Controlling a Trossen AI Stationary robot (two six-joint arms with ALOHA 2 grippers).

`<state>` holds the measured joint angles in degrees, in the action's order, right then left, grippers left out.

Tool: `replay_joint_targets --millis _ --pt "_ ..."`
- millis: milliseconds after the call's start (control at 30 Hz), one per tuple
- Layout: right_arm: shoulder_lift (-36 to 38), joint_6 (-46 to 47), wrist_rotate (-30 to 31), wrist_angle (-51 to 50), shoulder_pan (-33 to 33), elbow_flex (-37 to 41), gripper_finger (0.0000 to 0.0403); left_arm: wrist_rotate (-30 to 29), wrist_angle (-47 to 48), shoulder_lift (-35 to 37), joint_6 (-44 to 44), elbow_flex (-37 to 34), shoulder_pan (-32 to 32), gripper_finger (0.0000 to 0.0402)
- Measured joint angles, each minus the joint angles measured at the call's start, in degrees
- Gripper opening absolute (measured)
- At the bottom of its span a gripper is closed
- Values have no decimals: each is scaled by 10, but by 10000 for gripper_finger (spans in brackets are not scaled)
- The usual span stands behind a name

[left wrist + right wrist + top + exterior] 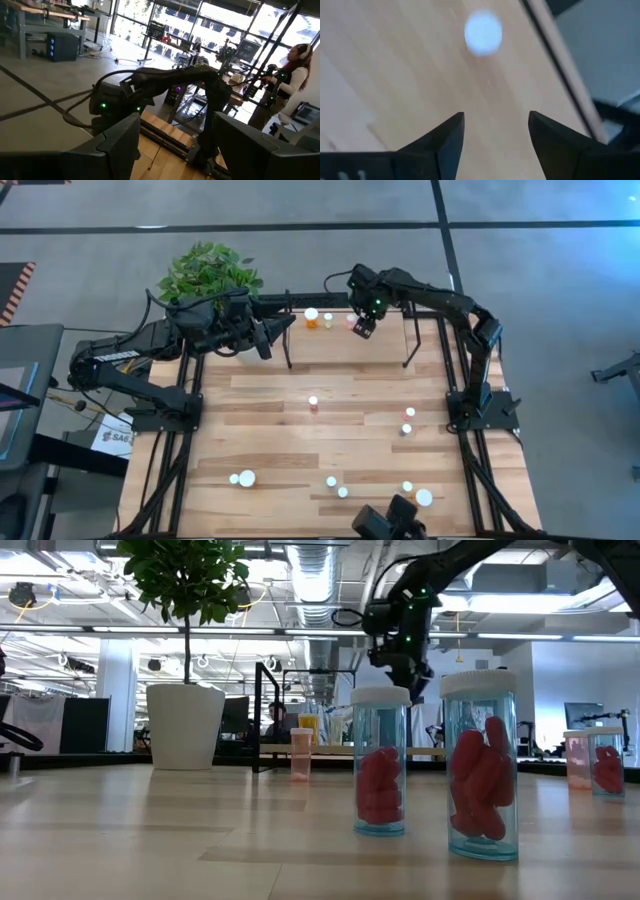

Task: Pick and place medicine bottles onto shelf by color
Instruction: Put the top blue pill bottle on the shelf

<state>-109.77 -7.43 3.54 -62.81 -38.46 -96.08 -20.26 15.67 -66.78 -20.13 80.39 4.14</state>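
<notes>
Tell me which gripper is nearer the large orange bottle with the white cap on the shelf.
Right. The right gripper hovers a short way from the large orange bottle over the shelf; the left gripper sits slightly farther away.

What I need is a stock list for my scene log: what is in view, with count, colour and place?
bottles on the table: about nine, white caps, red or pale contents, scattered over the middle and near half.
bottles on the shelf: three by my count, white caps, one orange, in a row at the far side.
shelf: one, light wood with black uprights, far end of the table.
table: one, plank wood.
plant: one, green, in a white pot, far left corner.
person: one, pale top, in the room beyond.
left hand: open, empty, by the shelf's left end.
right hand: open, empty, over the shelf beside the bottles.
</notes>
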Motion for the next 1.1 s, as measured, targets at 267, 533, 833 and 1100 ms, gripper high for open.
replay_joint_targets --millis 267,533,833,1100 --pt "0 44 -4 -115 21 0 244 5 18 0 0 0 0 237" --pt "7 77 -5 -166 81 0 244 27 54 0 -7 0 0 237" --pt "71 140 -6 -218 176 1 244 81 67 0 -3 0 -15 237" --pt "161 301 6 -221 281 56 244 100 97 0 -1 0 -20 237"
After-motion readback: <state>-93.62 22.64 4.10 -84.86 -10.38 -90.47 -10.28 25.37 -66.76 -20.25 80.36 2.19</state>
